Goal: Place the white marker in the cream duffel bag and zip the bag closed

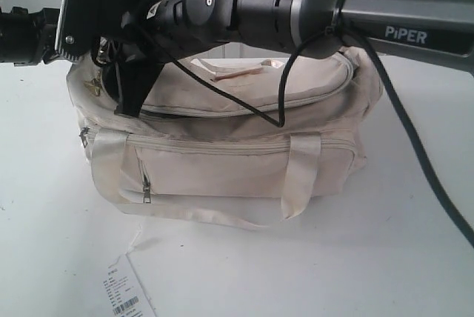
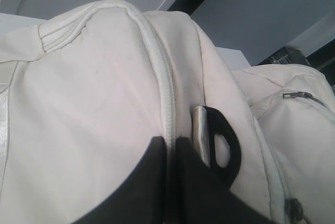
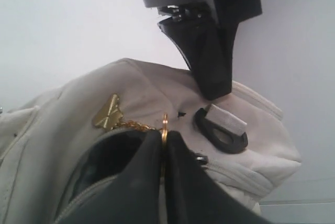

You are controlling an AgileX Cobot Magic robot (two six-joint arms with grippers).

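Exterior view is showing the large soft cream fabric duffel bag (image 1: 244,161) lying with its long axis running left to right across the table and its zipped front pocket facing the camera. Both arms are meeting at its left end.

The left gripper (image 2: 168,148) is pinching the cream zipper seam (image 2: 166,93) with its fingers pressed together, just beside a black oval strap ring (image 2: 236,150). The right gripper (image 3: 164,141) is clamping a small gold ring zip pull (image 3: 165,123); a dark gap (image 3: 99,161) is showing beside it.

The slim white marker is not appearing in any view. It is probably inside the bag, so its heading cannot be told.

Zipping appears to be the step in hand. The next move is calling for a steady pull along the curved track while the left gripper is bracing the fabric.
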